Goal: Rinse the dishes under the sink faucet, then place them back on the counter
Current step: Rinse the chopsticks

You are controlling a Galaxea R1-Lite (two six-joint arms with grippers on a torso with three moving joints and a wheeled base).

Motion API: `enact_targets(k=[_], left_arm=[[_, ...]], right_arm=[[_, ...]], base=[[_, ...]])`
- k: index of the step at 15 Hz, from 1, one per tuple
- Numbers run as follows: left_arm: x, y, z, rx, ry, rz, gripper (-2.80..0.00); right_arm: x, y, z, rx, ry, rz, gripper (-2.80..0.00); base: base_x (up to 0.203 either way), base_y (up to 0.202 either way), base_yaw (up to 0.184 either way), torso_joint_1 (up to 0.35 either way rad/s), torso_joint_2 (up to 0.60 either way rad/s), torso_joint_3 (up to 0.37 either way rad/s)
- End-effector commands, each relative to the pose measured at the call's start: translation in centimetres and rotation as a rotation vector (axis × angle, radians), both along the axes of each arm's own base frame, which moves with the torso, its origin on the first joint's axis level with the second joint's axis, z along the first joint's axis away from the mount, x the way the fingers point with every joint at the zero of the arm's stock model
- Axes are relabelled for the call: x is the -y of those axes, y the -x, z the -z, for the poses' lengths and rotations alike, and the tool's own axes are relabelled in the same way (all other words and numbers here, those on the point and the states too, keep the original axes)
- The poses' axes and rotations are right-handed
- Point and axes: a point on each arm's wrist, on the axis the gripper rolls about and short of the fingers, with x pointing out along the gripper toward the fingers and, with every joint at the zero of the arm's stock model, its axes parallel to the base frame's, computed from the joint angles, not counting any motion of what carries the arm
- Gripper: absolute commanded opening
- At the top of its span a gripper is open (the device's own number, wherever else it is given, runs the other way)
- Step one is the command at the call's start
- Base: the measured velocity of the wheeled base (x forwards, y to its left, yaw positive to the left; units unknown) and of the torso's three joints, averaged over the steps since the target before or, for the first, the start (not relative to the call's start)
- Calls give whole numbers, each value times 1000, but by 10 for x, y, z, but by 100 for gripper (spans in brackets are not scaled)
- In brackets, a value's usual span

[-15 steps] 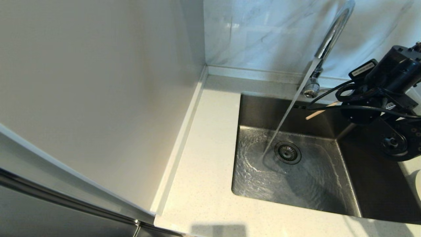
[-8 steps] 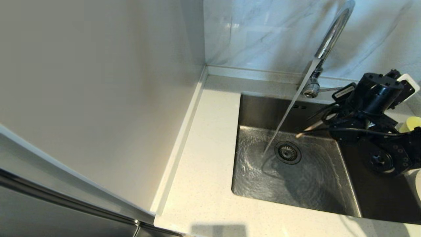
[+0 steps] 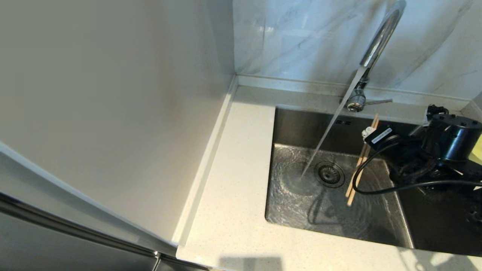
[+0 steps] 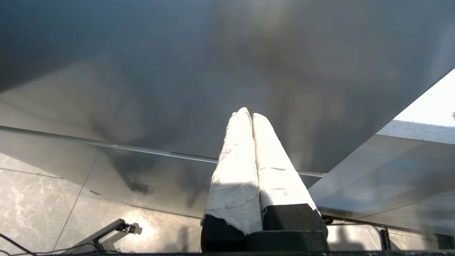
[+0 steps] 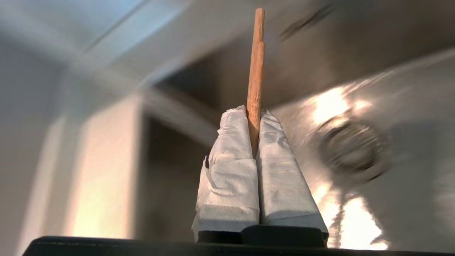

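Thin light-wood chopsticks hang steeply over the steel basin, just right of the running water. My right gripper is shut on them near their upper end. In the right wrist view the chopsticks stick out from between the white-wrapped fingers of the right gripper. The chrome faucet pours a slanted stream beside the drain strainer. A pale-yellow sliver of the bowl shows behind the right arm. The plate is hidden. My left gripper is shut and empty, parked by a grey cabinet front, outside the head view.
The off-white counter runs left of and in front of the sink. A cream wall panel stands along its left side, a marble wall behind. The right arm's black body and cable cover the basin's right part.
The right arm has dropped lower into the sink and turned. The chopsticks, pointing left a second ago, now hang steeply downward nearer the stream. The plate at the right edge is now covered.
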Motion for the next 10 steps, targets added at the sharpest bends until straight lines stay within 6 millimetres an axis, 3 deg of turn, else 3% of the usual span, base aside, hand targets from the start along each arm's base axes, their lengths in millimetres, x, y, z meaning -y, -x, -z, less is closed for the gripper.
enact_targets(k=[1, 4, 10], left_arm=[[0, 0, 0, 0, 0, 0, -280], [0, 0, 0, -1, 0, 0, -280], [0, 0, 0, 0, 0, 0, -280]], right_arm=[[3, 8, -7, 8, -34, -210, -280], [6, 9, -11, -5, -66, -423, -280], [-5, 10, -15, 7, -66, -468, -280]], base=[[0, 0, 0, 0, 0, 0], [0, 0, 0, 0, 0, 0], [0, 0, 0, 0, 0, 0]])
